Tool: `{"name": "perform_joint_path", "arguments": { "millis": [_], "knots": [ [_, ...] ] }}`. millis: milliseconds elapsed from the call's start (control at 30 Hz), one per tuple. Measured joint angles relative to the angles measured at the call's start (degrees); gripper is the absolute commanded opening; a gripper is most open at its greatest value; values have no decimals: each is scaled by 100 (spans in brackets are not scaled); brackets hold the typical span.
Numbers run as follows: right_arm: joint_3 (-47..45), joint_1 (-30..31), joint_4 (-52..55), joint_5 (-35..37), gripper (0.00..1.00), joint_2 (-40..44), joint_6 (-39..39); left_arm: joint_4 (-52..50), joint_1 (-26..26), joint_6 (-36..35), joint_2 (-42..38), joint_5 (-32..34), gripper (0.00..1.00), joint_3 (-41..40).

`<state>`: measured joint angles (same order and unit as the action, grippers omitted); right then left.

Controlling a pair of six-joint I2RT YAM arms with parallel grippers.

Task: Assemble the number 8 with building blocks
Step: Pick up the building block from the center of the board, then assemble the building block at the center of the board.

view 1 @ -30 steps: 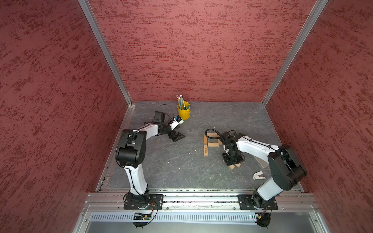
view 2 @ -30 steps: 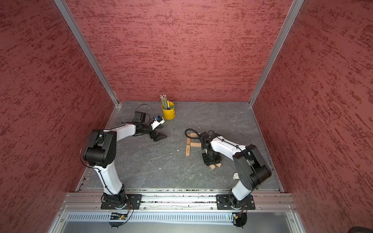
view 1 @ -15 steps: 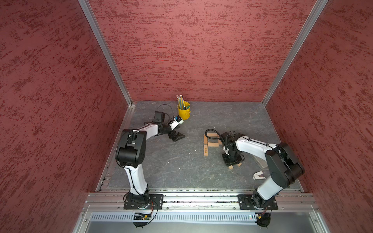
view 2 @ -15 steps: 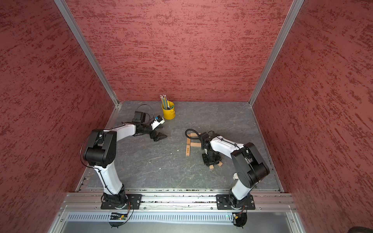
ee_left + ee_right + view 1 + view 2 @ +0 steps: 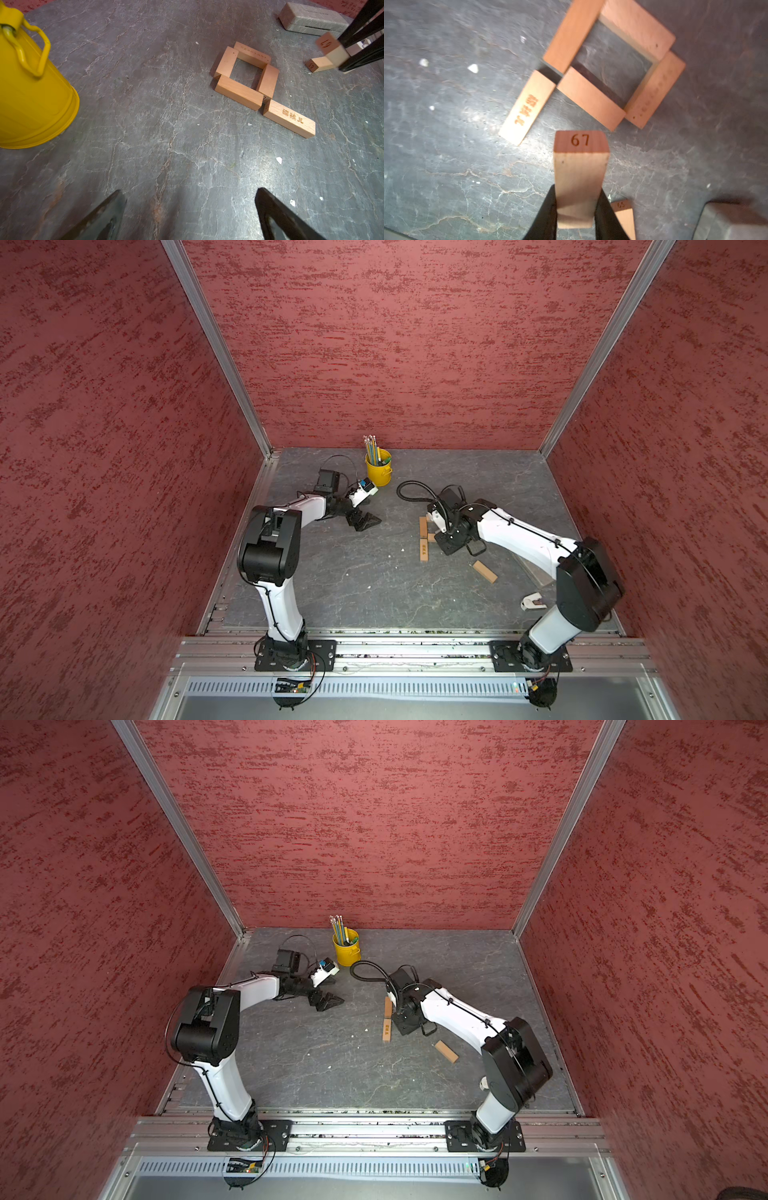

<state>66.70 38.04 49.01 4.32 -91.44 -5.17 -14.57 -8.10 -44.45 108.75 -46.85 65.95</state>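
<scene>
Four tan building blocks form a square loop on the grey table; the same loop shows in the right wrist view. A fifth, lettered block runs on from one corner. My right gripper is shut on a block marked 67, held tilted above the table just in front of the loop. One loose block marked 65 lies nearer to me. My left gripper stands open and empty, well left of the blocks. No full number 8 shows.
A yellow pencil bucket stands at the back, close to my left wrist. A grey flat slab lies right of the blocks, under my right arm. A small white object sits near the right arm's base.
My right gripper has closed on the block marked 67 and carried it away from the loose block, back and left toward the loop. The left arm has not moved.
</scene>
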Motion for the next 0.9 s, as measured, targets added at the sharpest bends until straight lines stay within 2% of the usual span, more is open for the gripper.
{"name": "perform_joint_path", "arguments": {
  "millis": [100,233,333,633,900],
  "knots": [
    [-588,214,-31,74,14,538,-804,0,-7,0,0,4,99,0],
    [-1462,282,-125,313,4,1270,-1891,0,-26,0,0,24,99,0],
    [-1775,295,-271,535,3,1517,-2594,-2,-33,0,0,42,99,0],
    [-1539,313,-898,645,6,855,-3770,-2,-39,0,0,52,99,0],
    [-1447,313,-896,343,8,516,-4015,0,-39,0,0,52,99,0]
  ]
}}
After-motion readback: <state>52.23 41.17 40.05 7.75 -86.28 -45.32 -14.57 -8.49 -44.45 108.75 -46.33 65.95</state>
